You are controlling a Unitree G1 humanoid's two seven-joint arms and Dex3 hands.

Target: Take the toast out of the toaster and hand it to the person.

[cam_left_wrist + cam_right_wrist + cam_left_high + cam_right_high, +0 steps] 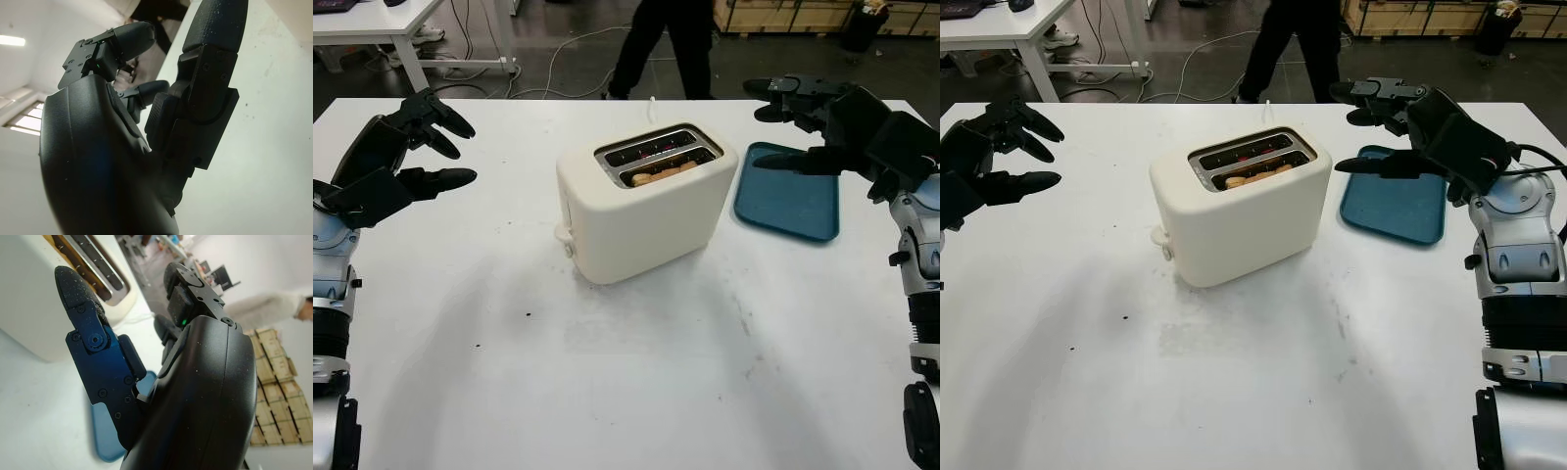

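- Cream toaster (646, 201) near the middle of the white table (636, 382), turned at an angle, two slots on top, lever knob on its near-left end.
- Toast (664, 173) down in the nearer slot — golden top edge just showing at the slot's mouth; farther slot dark, with a few small red glints inside.
- Blue tray (788, 193) flat on the table just right of the toaster, apart from it, nothing on it.
- Left hand (406, 157) raised over the table's left side, well apart from the toaster, fingers released and grasping nothing (palm turned inward toward the toaster).
- Right hand (1410, 127) raised over the far part of the tray, right of the toaster, fingers pointing left toward it; released too, nothing held. Seen from the right wrist, thumb tip in front of the toaster's side, not touching it.
- Person (661, 44) standing beyond the far edge of the table, dark trousers visible, behind the toaster.
- Cables trailing on the dark floor past the table, a white desk (372, 24) at far left, wooden crates (803, 15) at far right.
- Small dark specks on the tabletop in front of the toaster.
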